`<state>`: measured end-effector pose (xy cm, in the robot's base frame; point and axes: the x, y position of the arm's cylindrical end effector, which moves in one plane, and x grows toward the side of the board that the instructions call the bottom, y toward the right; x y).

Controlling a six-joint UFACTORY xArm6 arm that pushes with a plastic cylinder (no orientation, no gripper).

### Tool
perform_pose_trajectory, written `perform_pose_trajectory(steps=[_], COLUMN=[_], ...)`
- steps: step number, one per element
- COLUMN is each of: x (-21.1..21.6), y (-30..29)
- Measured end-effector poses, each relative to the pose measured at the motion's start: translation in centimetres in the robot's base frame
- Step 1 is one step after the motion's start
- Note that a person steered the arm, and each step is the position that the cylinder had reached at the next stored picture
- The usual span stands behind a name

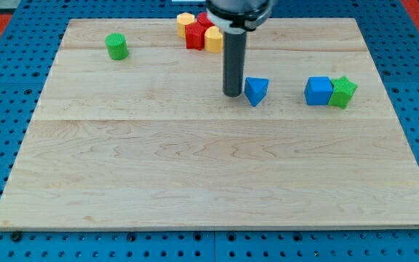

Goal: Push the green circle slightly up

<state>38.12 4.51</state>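
Observation:
The green circle [116, 46] is a short green cylinder standing near the board's top left. My tip [233, 94] is at the end of the dark rod near the board's upper middle, far to the right of and below the green circle. It sits just left of a blue triangle [256, 89], close to touching it.
A yellow block [185, 22], a red block [196, 36], another yellow block [213, 39] and a further red block [206, 20] cluster at the top centre, partly behind the rod. A blue cube [318, 91] touches a green star [343, 92] at the right. The wooden board [209, 175] lies on a blue pegboard.

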Motion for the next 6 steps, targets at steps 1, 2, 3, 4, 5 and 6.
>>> perform_pose_trajectory(steps=[1,2,3,4,5,6], x=[-0.2,-0.2,-0.2,-0.3,-1.3,-1.6], y=[2.2,4.4,6.1,4.9,-3.3,-11.4])
